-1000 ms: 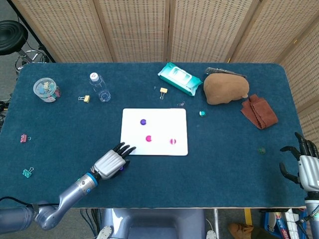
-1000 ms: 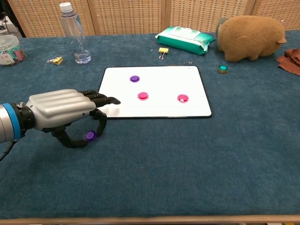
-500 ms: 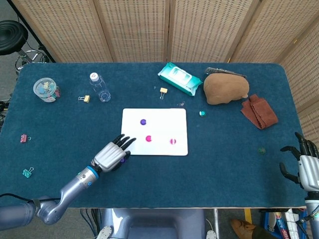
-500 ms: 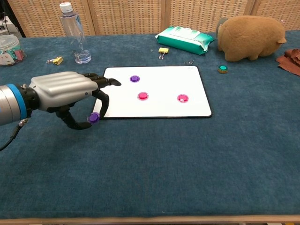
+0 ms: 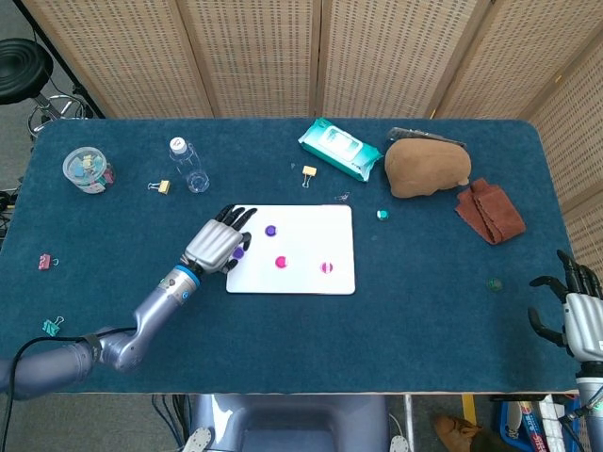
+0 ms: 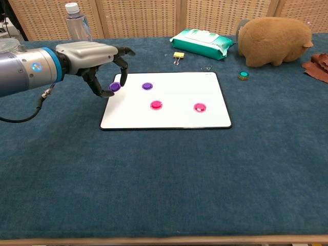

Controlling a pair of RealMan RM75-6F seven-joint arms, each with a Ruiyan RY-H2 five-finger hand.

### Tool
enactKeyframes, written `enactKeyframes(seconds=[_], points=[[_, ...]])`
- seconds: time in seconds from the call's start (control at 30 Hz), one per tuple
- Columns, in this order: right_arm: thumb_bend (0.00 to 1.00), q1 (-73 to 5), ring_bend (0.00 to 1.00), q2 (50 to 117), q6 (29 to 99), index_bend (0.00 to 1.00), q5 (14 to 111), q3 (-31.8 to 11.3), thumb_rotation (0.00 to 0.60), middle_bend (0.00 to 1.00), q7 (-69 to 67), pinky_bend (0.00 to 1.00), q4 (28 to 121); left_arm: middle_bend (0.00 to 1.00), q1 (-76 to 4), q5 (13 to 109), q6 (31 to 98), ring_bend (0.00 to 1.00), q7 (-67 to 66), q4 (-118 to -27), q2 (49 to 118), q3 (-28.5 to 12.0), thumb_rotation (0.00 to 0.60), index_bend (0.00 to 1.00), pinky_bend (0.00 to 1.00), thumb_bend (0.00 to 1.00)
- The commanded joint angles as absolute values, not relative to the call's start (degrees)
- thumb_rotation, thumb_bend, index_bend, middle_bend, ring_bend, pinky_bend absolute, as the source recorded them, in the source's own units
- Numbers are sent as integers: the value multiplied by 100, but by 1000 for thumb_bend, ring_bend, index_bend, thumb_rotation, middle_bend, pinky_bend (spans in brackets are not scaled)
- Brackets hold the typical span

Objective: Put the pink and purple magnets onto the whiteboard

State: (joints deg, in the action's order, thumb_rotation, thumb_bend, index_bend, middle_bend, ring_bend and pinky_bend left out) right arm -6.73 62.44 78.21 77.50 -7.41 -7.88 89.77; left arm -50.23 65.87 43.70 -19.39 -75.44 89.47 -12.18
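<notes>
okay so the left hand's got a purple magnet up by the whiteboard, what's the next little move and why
Probably lower the left hand a little and ease it inward so the pinched purple magnet lands on bare whiteboard, then let go. The magnet hangs right at the board's upper left edge, above the surface. One purple magnet and two pink ones already sit there, so keep clear of them.

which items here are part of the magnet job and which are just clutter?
Job:
- whiteboard
- purple magnet in the left hand
- left hand
- purple magnet on the board
- two pink magnets on the board

Clutter:
- water bottle
- wipes pack
- brown plush toy
- green magnet
- yellow binder clip
- brown cloth
- jar of clips
</notes>
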Motion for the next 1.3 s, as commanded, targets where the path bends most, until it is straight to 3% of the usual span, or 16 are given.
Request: enactKeyframes(seconds=[0.03, 0.5, 1.3], points=[[417, -678, 0, 6248, 7799, 359, 7729, -746, 600, 0, -802, 0, 8956, 0, -5261, 6278, 4145, 0, -1843, -7086, 9193, -1394, 600, 573, 0, 359], [417, -696, 0, 6251, 7741, 360, 7671, -768, 600, 0, -851, 0, 8897, 0, -5780, 5635, 3664, 0, -1691, -5649, 9846, -1579, 600, 573, 0, 359], [417, -726, 0, 6256, 7641, 360, 7568, -804, 600, 0, -908, 0, 8826, 0, -6031, 5338, 3345, 0, -1596, -4807, 10199, -1501, 600, 570, 0, 359]])
